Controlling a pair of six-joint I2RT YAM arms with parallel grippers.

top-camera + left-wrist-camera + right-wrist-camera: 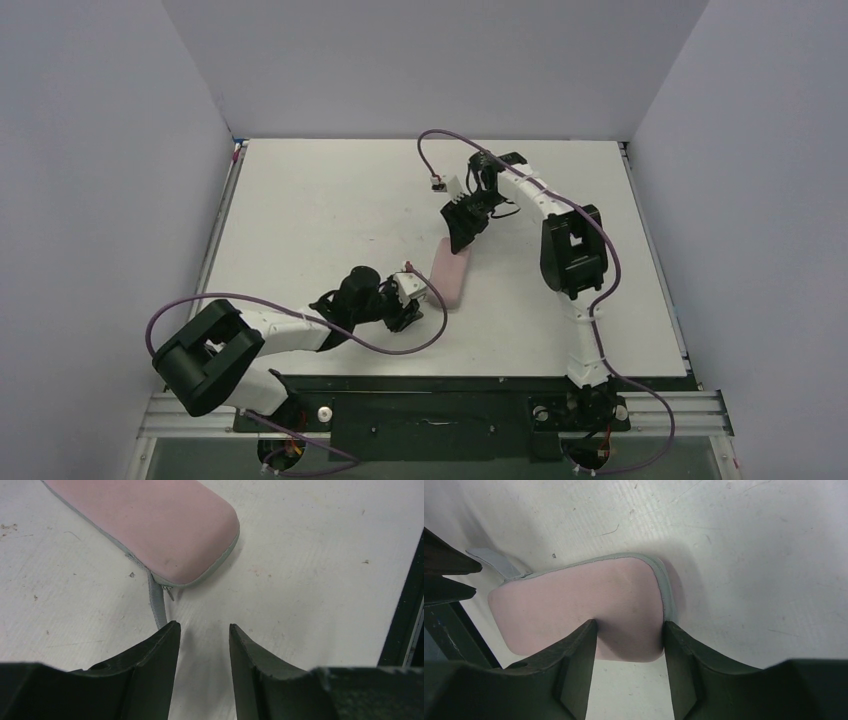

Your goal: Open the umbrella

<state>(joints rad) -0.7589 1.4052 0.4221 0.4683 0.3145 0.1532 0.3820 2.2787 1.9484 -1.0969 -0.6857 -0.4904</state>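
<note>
The umbrella does not show in any view. A pale pink oblong case point(448, 275) with a grey zip seam lies flat on the white table. My right gripper point(462, 238) is down over its far end. Its jaws point(629, 623) stand partly apart, one fingertip over the case's point(574, 600) top face, the other against its grey edge. Whether they squeeze it I cannot tell. My left gripper point(412, 298) sits low by the case's near end, open point(202, 626), with bare table between the fingers. The grey zip strap point(156, 600) runs from the case point(150, 525) behind my left fingertip.
The black frame point(405, 610) at the table's near edge lies close on the near side of my left gripper. The strap point(494, 560) and my left gripper point(444, 575) show at the left of the right wrist view. Grey walls enclose the table on three sides.
</note>
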